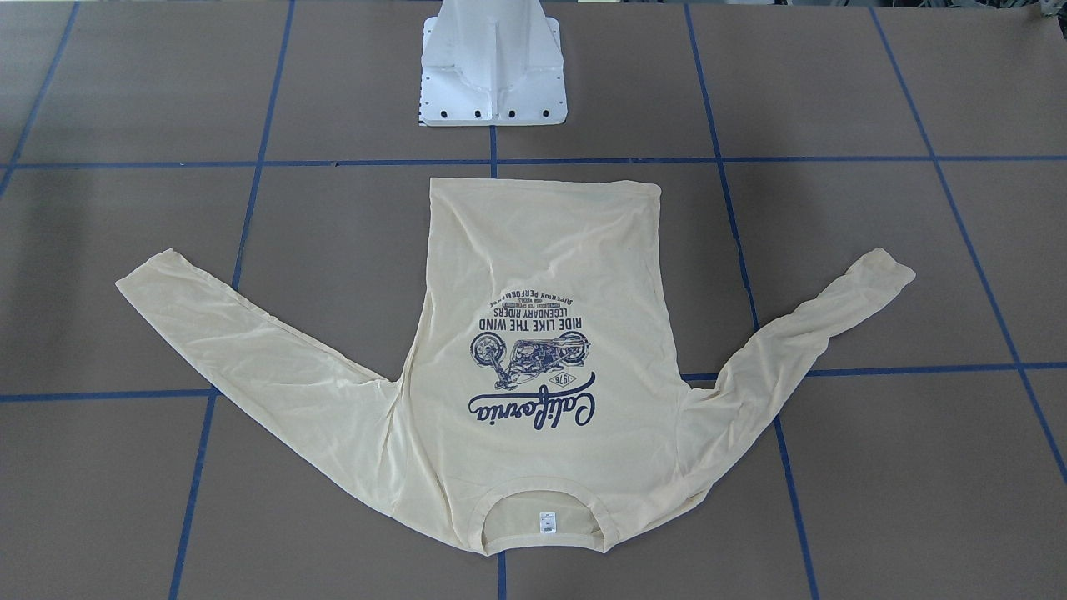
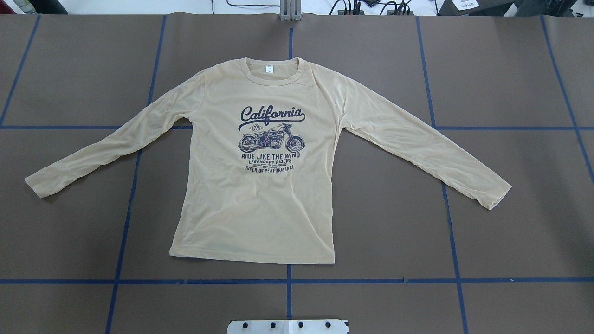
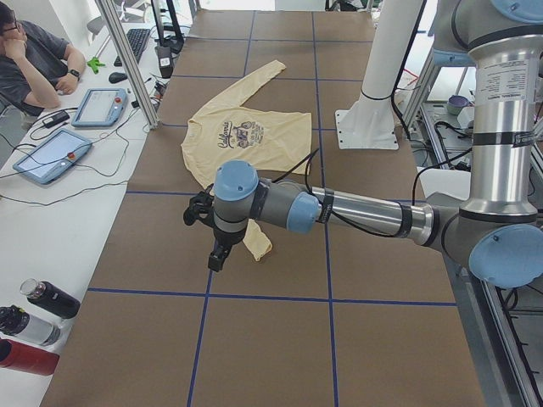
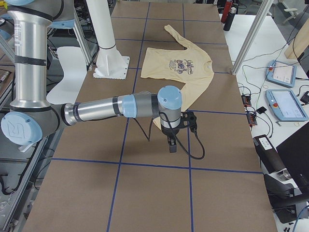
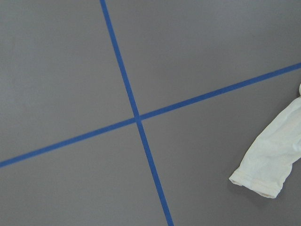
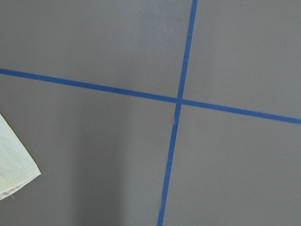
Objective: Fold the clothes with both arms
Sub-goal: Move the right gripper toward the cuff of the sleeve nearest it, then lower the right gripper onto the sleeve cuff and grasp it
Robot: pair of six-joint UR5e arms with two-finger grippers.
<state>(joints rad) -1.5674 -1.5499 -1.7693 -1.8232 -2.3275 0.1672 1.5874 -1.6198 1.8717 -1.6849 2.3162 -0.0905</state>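
Observation:
The clothes are one pale yellow long-sleeved shirt lying flat and face up on the brown table, with both sleeves spread out and the collar on the far side from the robot's base. The shirt also shows in the front-facing view, where its print is upside down. My left gripper hangs over the table beside the near sleeve's cuff. My right gripper hangs by the other cuff. Both grippers appear only in the side views, so I cannot tell whether they are open or shut.
The white pedestal base stands behind the shirt's hem. Blue tape lines cross the table. A person sits at a side bench with tablets and bottles. The same tablets show in the right view.

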